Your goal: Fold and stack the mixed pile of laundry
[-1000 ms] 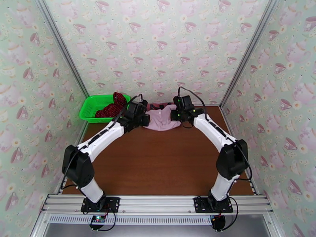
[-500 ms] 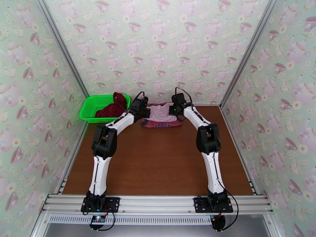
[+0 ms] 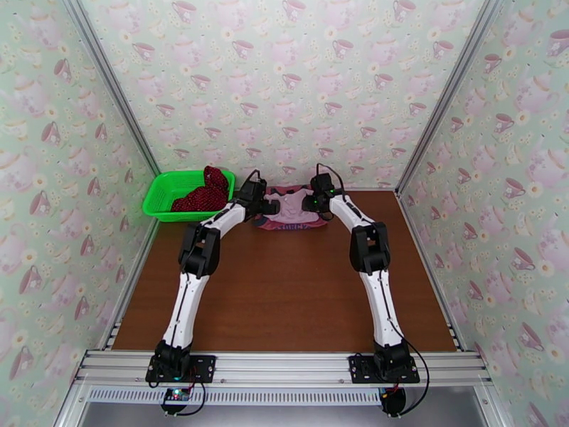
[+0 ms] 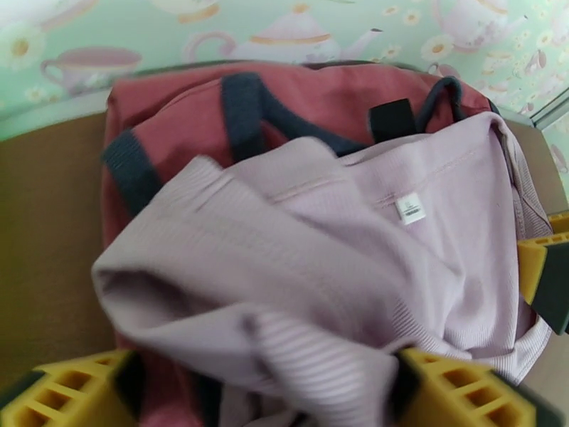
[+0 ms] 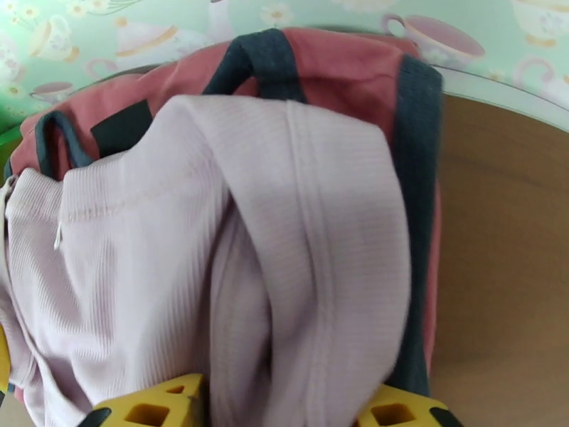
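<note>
Shows the left claw (image 4: 263,393) open around a bunched fold of the pale mauve-pink piece (image 4: 370,265), with cloth loose between its yellow fingers (image 4: 455,393). Shows the right claw (image 5: 274,410) open around the same piece likewise. Just beneath and beyond both claws, finds the dusty-red tank top (image 4: 178,101), dark-trimmed, on the brown bench (image 3: 284,293). Farther left of the left claw, finds the dark-red dotted cloth (image 3: 206,193) heaped in a green basket (image 3: 160,197).

Mauve-pink piece (image 4: 355,229) between 2 yellow fingers (image 4: 462,393), atop dusty-red tank top (image 4: 163,108)
</note>
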`<state>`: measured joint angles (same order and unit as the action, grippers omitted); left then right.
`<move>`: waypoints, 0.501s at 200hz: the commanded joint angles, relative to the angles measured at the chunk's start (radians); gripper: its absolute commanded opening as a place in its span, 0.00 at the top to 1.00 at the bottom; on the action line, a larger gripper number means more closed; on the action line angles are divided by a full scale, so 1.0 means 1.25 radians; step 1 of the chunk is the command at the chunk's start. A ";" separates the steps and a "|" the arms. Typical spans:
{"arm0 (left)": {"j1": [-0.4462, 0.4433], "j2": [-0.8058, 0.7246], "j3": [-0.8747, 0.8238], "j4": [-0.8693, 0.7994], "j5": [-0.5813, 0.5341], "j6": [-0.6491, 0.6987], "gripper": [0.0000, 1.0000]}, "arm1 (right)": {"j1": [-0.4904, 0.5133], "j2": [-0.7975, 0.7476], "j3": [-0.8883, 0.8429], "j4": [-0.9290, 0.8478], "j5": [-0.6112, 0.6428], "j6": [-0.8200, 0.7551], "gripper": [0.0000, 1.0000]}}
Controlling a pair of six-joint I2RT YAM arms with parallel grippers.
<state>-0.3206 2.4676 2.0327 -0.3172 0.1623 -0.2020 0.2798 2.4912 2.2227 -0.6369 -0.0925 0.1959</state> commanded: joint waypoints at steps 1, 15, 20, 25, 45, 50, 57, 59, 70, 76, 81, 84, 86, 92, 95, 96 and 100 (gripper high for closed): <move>0.010 -0.141 -0.055 0.039 0.061 0.000 0.00 | -0.004 -0.159 -0.037 0.021 -0.002 -0.034 0.48; 0.010 -0.230 -0.097 0.067 0.067 0.016 0.00 | -0.004 -0.254 -0.092 0.024 0.005 -0.055 0.47; 0.011 -0.267 -0.115 0.078 0.068 0.024 0.00 | -0.004 -0.292 -0.121 0.030 0.005 -0.061 0.46; 0.011 -0.307 -0.136 0.089 0.068 0.032 0.00 | -0.005 -0.330 -0.150 0.033 0.006 -0.066 0.46; 0.013 -0.458 -0.230 0.134 0.061 0.055 0.00 | -0.005 -0.498 -0.274 0.051 0.007 -0.088 0.44; 0.014 -0.493 -0.256 0.145 0.059 0.056 0.00 | -0.005 -0.534 -0.311 0.061 0.006 -0.089 0.40; 0.015 -0.537 -0.295 0.162 0.059 0.056 0.00 | -0.004 -0.595 -0.370 0.085 0.002 -0.082 0.32; 0.014 -0.548 -0.303 0.167 0.059 0.056 0.00 | -0.004 -0.611 -0.389 0.098 0.002 -0.077 0.31; 0.017 -0.601 -0.368 0.194 0.070 0.047 0.00 | -0.007 -0.691 -0.493 0.163 -0.019 -0.030 0.12; 0.018 -0.621 -0.400 0.204 0.101 0.040 0.00 | -0.012 -0.728 -0.548 0.195 -0.052 0.001 0.02; 0.018 -0.632 -0.421 0.211 0.137 0.036 0.00 | -0.018 -0.756 -0.595 0.225 -0.085 0.024 0.00; 0.019 -0.635 -0.433 0.215 0.165 0.035 0.00 | -0.023 -0.768 -0.622 0.247 -0.112 0.037 0.00; 0.019 -0.635 -0.438 0.218 0.185 0.037 0.00 | -0.027 -0.775 -0.637 0.263 -0.125 0.042 0.00; 0.019 -0.631 -0.450 0.222 0.263 0.048 0.00 | -0.039 -0.789 -0.680 0.303 -0.214 0.046 0.00; 0.019 -0.624 -0.452 0.221 0.296 0.053 0.00 | -0.044 -0.790 -0.694 0.314 -0.249 0.048 0.00; 0.019 -0.622 -0.453 0.221 0.305 0.053 0.00 | -0.046 -0.792 -0.698 0.316 -0.257 0.048 0.00; 0.015 -0.612 -0.452 0.217 0.332 0.050 0.00 | -0.048 -0.790 -0.707 0.316 -0.276 0.050 0.00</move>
<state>-0.3023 1.6115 1.5608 -0.0444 0.3168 -0.1566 0.2573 1.4773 1.5070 -0.3687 -0.1932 0.1814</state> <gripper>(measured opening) 0.999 0.997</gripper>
